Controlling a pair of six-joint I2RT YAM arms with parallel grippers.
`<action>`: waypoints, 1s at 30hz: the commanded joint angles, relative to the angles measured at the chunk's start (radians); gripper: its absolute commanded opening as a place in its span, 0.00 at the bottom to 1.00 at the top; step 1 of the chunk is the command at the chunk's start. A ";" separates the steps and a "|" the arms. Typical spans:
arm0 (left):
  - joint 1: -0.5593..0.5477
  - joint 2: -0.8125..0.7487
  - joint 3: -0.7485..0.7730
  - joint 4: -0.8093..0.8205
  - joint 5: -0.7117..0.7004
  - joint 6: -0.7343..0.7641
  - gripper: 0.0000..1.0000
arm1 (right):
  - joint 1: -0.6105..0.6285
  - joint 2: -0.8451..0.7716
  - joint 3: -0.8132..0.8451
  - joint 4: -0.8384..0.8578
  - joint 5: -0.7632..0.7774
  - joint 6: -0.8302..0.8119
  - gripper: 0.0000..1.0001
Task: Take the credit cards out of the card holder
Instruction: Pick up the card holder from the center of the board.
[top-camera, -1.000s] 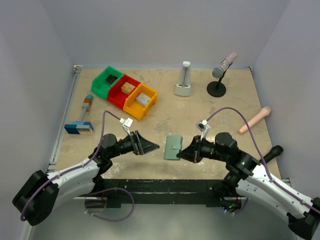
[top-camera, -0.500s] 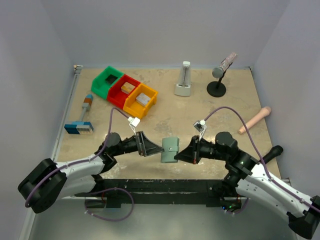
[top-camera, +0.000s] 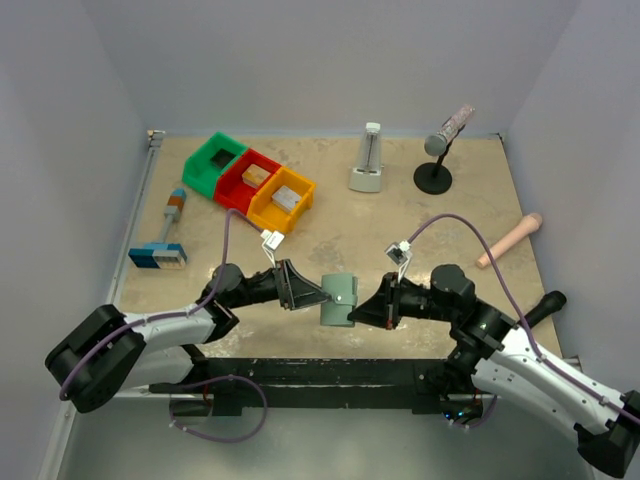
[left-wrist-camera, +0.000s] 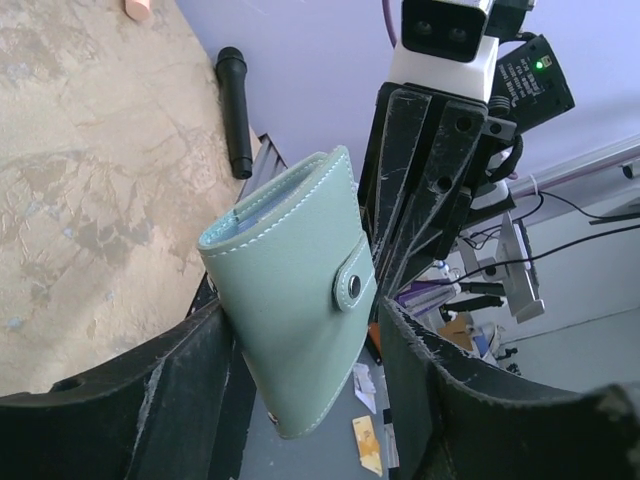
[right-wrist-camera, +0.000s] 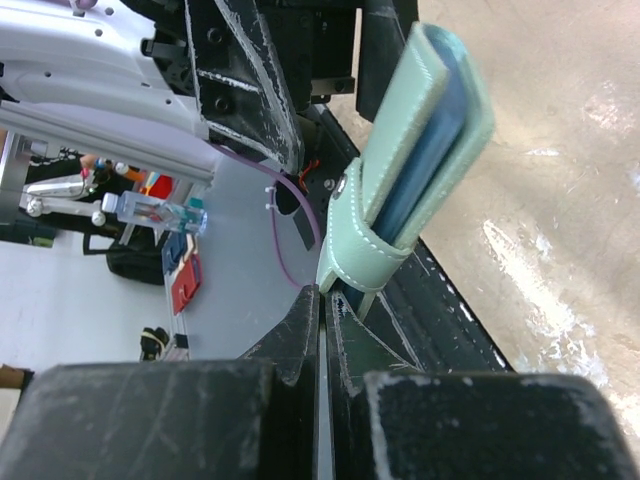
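The card holder (top-camera: 338, 298), a light teal wallet snapped shut by its tab, hangs in the air over the table's near edge. My right gripper (top-camera: 355, 312) is shut on its lower edge, seen close up in the right wrist view (right-wrist-camera: 322, 295) under the wallet (right-wrist-camera: 400, 170). My left gripper (top-camera: 318, 296) is open, with one finger on each side of the wallet (left-wrist-camera: 290, 320) and not pressing it. A blue layer (right-wrist-camera: 430, 150) shows between the panels. I cannot tell if it is a card. No credit card shows clearly.
Green (top-camera: 212, 165), red (top-camera: 248, 180) and yellow (top-camera: 282, 200) bins stand at the back left. A blue-and-white block with a handle (top-camera: 160, 250) lies at left. A white metronome (top-camera: 368, 160), a microphone stand (top-camera: 436, 160) and a pink peg (top-camera: 510, 240) are at the back right.
The right gripper still holds the wallet off the table. The left gripper has moved right, and its open fingers now sit either side of the wallet.
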 joint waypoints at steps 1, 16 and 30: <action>-0.005 -0.017 0.021 0.130 0.035 -0.027 0.61 | 0.002 -0.022 -0.014 0.038 0.016 0.001 0.00; -0.005 -0.124 0.024 0.013 0.023 0.013 0.45 | 0.002 -0.041 -0.030 0.016 0.032 -0.003 0.00; -0.010 -0.124 0.039 -0.005 0.043 0.028 0.38 | 0.002 -0.014 -0.023 0.031 0.020 -0.003 0.00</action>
